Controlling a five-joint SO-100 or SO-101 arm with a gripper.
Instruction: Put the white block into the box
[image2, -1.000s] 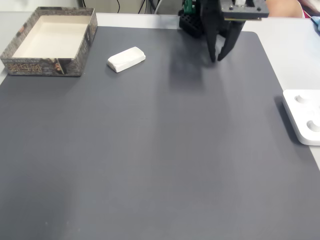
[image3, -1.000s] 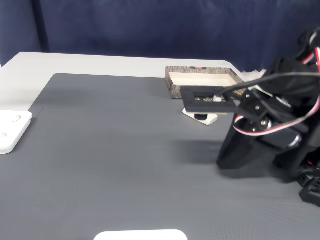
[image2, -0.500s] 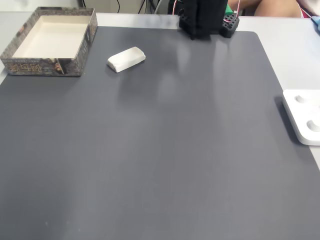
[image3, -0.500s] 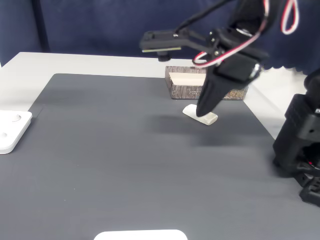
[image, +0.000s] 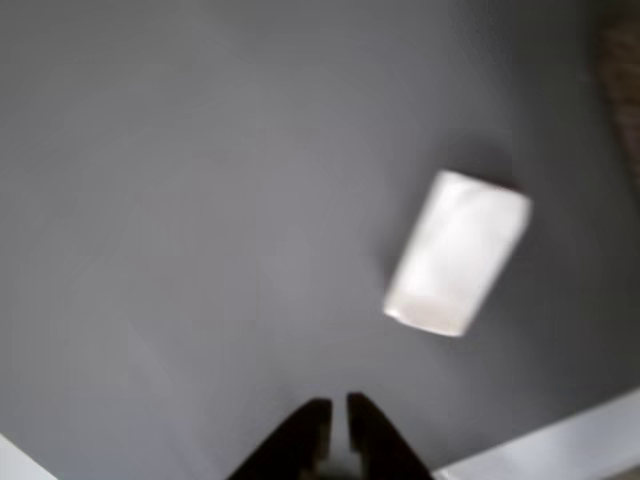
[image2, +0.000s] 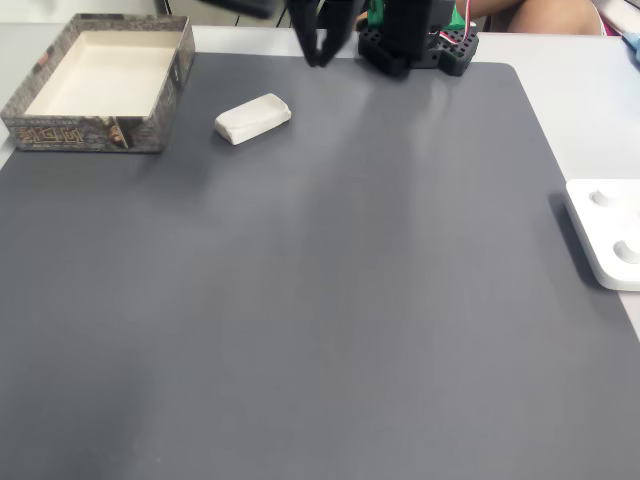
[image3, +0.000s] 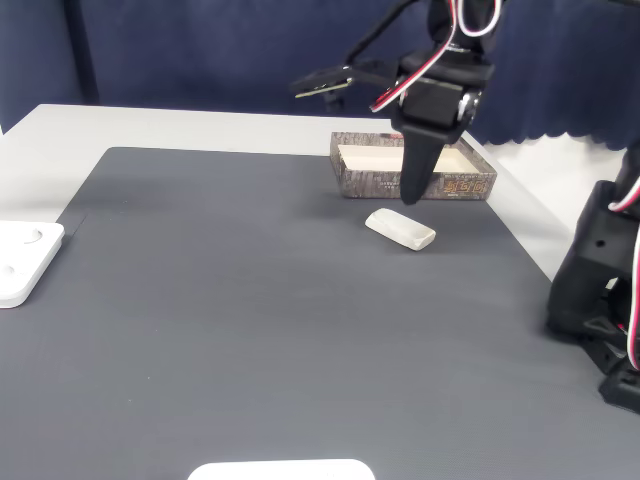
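White block (image2: 253, 118) lies flat on the grey mat (image2: 330, 300), askew, just right of the box (image2: 100, 125) in a fixed view, not touching it. Untouched so far.

Gripper (image3: 411, 198) hangs above the mat on the side of the block away from the box in a fixed view, tips pointing down, apart from the block (image3: 400, 228). In the other view the fingertips (image: 305, 425) sit nearly pressed together, only a thin slit between, with the block (image: 457, 251) off up and to the right.

Risks for you:
- Come down with the fingers this tight and you likely stab or shove the block rather than straddle it. Spread them first.
- The block lies on a slant; unless you turn the wrist to match, one finger may catch a corner and spin it away.
- The box wall (image3: 375, 181) is near; a wide approach may clip the rim and shift it.
- The other view is blurred, so depth is hard to judge there.
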